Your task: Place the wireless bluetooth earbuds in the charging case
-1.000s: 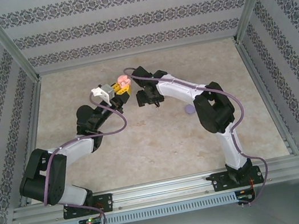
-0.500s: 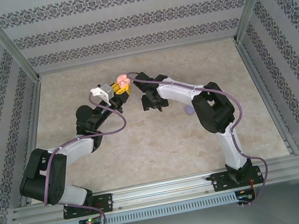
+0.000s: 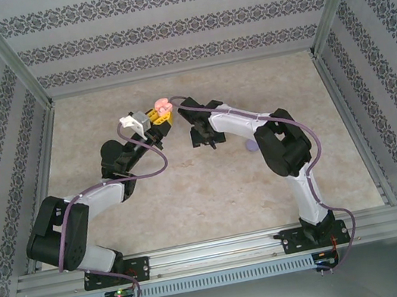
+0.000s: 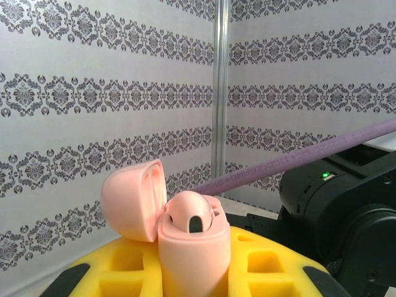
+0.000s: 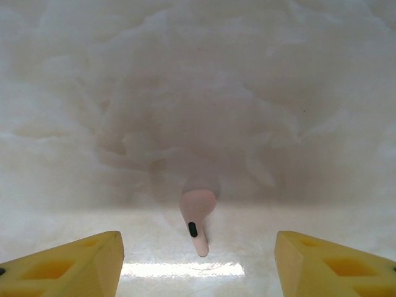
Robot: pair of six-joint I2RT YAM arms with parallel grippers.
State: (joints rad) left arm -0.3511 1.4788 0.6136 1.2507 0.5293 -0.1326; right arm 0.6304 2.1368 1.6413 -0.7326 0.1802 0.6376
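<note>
The pale pink earbud (image 5: 198,219) lies on the marble table (image 3: 288,86). Its rounded head points away from the right wrist camera and its stem runs back toward the lens. That long axis crosses the line joining the two yellow pads (image 5: 68,263) of the right gripper (image 5: 198,265). You see its jaws spread wide with nothing held, and the bud centred in the gap, just ahead of the tips. A straight descent and close would likely pinch the stem across its narrow sides. To the left and raised off the table, the left gripper (image 3: 160,115) is clamped on the pink charging case (image 4: 192,241), whose lid is hinged back. The right arm is the nearer one.
</note>
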